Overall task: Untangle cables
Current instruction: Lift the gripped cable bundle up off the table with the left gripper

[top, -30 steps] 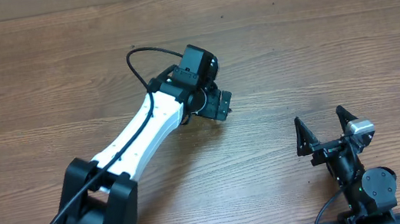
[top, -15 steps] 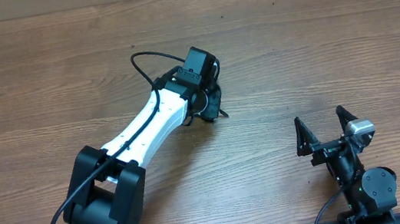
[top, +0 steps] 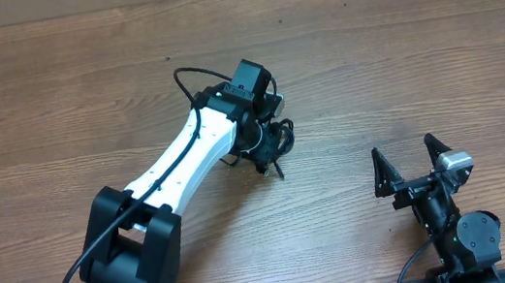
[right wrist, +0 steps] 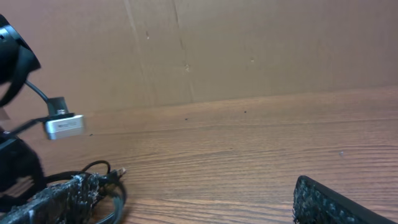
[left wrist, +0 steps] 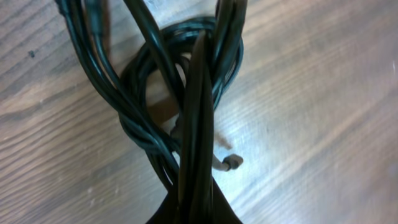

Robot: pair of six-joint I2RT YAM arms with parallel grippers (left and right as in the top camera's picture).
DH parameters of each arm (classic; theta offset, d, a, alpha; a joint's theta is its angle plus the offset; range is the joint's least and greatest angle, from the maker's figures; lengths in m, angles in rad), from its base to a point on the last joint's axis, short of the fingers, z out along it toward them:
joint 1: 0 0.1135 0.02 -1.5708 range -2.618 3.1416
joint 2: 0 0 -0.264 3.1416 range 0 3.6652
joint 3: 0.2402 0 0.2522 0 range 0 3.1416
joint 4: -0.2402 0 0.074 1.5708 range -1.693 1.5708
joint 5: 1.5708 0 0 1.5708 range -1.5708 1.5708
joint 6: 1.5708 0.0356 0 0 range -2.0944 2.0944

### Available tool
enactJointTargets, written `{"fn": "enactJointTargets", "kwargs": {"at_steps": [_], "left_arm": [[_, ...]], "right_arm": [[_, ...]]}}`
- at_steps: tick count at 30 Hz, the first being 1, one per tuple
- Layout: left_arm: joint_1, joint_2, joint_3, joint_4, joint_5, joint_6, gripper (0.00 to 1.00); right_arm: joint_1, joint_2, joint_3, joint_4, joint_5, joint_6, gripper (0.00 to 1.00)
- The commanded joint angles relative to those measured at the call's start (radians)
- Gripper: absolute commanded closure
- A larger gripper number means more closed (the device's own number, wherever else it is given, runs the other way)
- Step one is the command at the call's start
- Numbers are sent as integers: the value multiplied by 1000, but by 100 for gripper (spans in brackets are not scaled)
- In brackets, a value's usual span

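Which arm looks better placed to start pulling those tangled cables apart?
Left. The left arm has its jaws shut on the cables; the right arm sits apart near the table edge, jaws open and empty.

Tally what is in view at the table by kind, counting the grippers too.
Knotted black cable bundle: 1
Grippers: 2, the left gripper and the right gripper
Total: 3
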Motion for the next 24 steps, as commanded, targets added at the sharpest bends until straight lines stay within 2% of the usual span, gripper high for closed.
{"fn": "enactJointTargets", "kwargs": {"at_steps": [1,5,9,16,20,24], "left_arm": [[-2,-92,102,-86,30,204,96],[1,-156,164,-196,27,293,96],[1,-209,186,-249,28,328,96],[0,-303,186,-267,37,370,96],[0,-346,186,-284,113,494,96],[0,-377,186,-297,140,550,96]], "right_arm": [[0,-10,-10,7,12,-4,0],[0,-10,-10,7,12,-4,0],[0,-10,-10,7,12,-4,0],[0,-10,-10,7,12,-4,0],[0,-10,-10,7,15,-4,0],[0,-10,-10,7,16,-4,0]]}}
